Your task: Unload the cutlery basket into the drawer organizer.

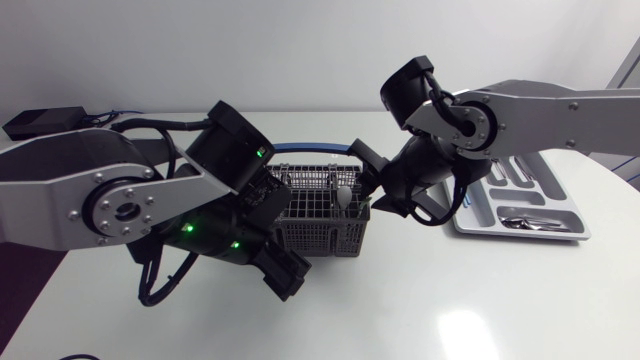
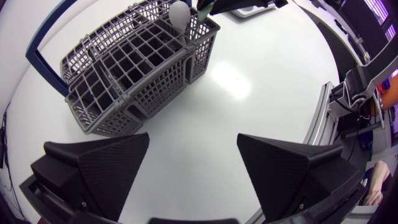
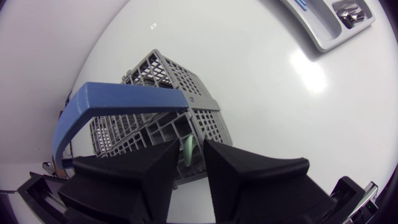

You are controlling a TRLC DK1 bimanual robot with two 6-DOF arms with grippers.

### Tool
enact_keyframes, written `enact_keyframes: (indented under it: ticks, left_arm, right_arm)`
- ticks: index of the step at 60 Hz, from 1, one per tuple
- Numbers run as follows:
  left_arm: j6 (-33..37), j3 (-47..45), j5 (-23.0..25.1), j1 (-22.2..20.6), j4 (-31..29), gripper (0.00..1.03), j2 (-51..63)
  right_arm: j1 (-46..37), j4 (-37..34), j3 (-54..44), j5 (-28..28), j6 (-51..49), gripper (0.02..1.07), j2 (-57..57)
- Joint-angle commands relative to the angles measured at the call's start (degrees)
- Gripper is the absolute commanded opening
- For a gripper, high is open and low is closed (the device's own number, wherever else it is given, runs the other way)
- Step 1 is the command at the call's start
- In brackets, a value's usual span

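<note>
The grey cutlery basket with a blue bail handle stands mid-table. A white spoon and a separate pale green utensil stand upright toward its right end. My right gripper hangs over that end. Its fingers are close together, with the green utensil in the narrow gap and a slit still showing beside it. My left gripper is wide open and empty, low over the table in front of the basket.
The grey drawer organizer lies at the right, with some metal cutlery in its compartments. A black box sits at the back left. My left arm's bulk covers the basket's left front.
</note>
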Motion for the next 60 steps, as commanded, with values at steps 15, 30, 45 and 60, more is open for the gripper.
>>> enact_keyframes:
  ticks: [15, 30, 45, 60]
  left_arm:
    - [1.1, 0.4, 0.2, -0.2, 0.5, 0.99, 1.0]
    - [1.0, 0.2, 0.2, -0.3, 0.5, 0.99, 1.0]
    - [1.0, -0.2, 0.2, -0.3, 0.5, 0.99, 0.8]
    - [1.0, -0.5, 0.2, -0.3, 0.5, 0.99, 0.6]
  right_arm:
    - [1.1, 1.1, -0.3, 1.9, 1.3, 0.11, 1.3]
    - [1.3, 1.0, -0.4, 2.2, 0.9, 0.08, 1.3]
    - [1.2, 1.0, -0.3, 1.6, 0.8, 0.08, -0.1]
    - [0.7, 0.5, -0.4, 0.2, 0.7, 0.08, -3.2]
